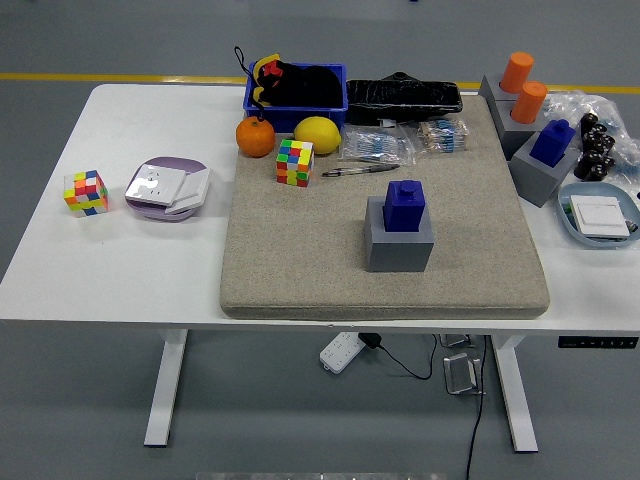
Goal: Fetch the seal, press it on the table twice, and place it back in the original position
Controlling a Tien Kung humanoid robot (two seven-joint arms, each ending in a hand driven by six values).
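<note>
A blue seal [405, 205] stands upright in a grey block holder [399, 241] on a beige felt mat [300, 260] that covers the middle of the white table [120, 270] — roughly at the mat's centre, a little toward the right edge. Neither robot hand is in the picture, so the state of the fingers cannot be told.

Along the mat's far side lie a black pen [360, 170], a Rubik's cube [295, 162], an orange [255, 137] and a lemon [317, 134], with bags of small blue parts [375, 146] beside them. Behind these, at the table's far edge, a blue bin [296, 98] holds a black plush toy [290, 80], and a black wrapped bundle [404, 98] lies just beside it.

Near the far right corner two orange seals [523, 85] sit in a grey stepped holder [503, 120], and a second blue seal [552, 141] rests in another grey holder [535, 175]. A pale blue dish [580, 225] with a white card is at the right edge.

Toward the left edge — well apart from the mat — sit a second Rubik's cube [86, 192] and a purple plate [160, 208] carrying white socket plates [165, 185].
</note>
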